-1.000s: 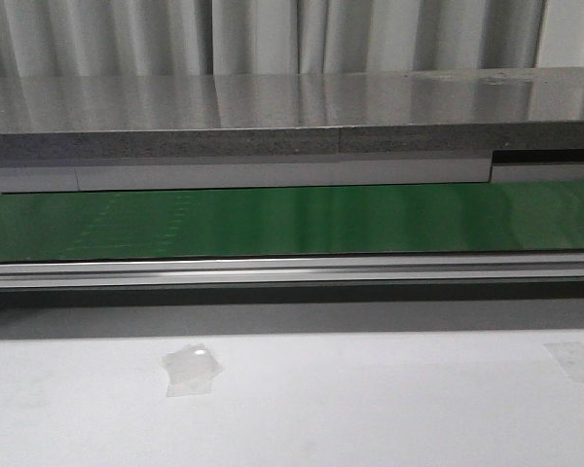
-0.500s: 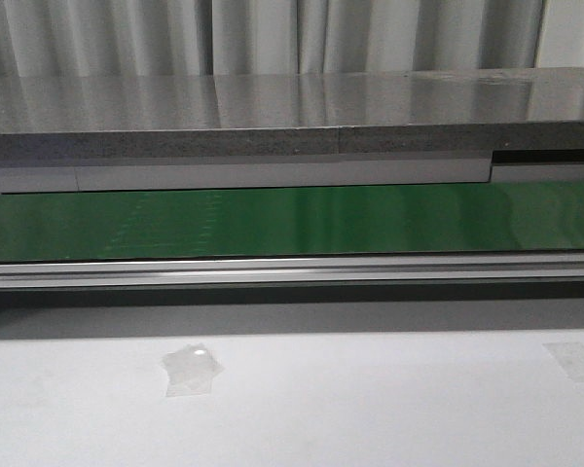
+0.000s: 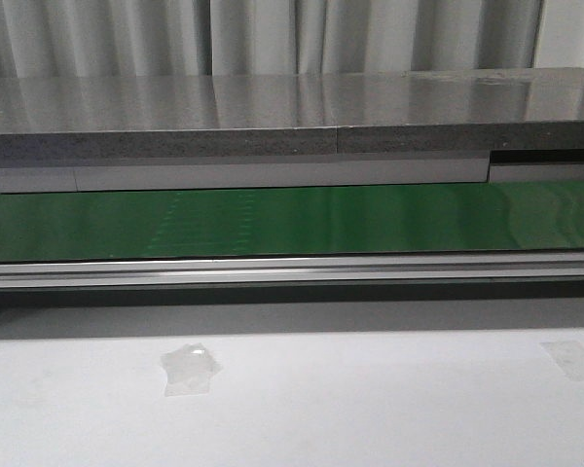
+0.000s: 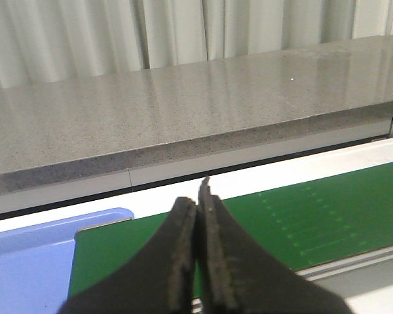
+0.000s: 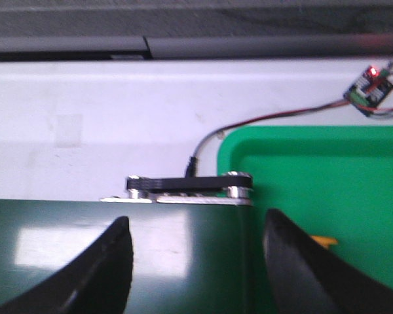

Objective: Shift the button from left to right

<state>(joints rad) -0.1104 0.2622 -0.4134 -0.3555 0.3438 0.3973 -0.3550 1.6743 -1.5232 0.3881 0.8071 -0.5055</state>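
No button shows on the green belt (image 3: 292, 222) in the front view, and neither gripper appears there. In the left wrist view my left gripper (image 4: 198, 196) is shut with nothing between its fingers, hovering over the belt (image 4: 301, 216) near its left end. In the right wrist view my right gripper (image 5: 198, 226) stands open and empty over the belt's right end (image 5: 183, 248). A small yellow-orange sliver (image 5: 325, 242) peeks out beside the right finger, inside the green tray (image 5: 327, 176); I cannot tell whether it is the button.
A blue tray (image 4: 26, 261) sits at the belt's left end. A grey stone shelf (image 3: 292, 117) runs behind the belt, with a metal rail (image 3: 292, 270) in front. A small circuit board (image 5: 369, 86) with wires lies beyond the green tray. Tape patches (image 3: 190, 368) mark the white table.
Faint dotted marks on the belt have drifted to the right across the front view. Nothing else has visibly changed.
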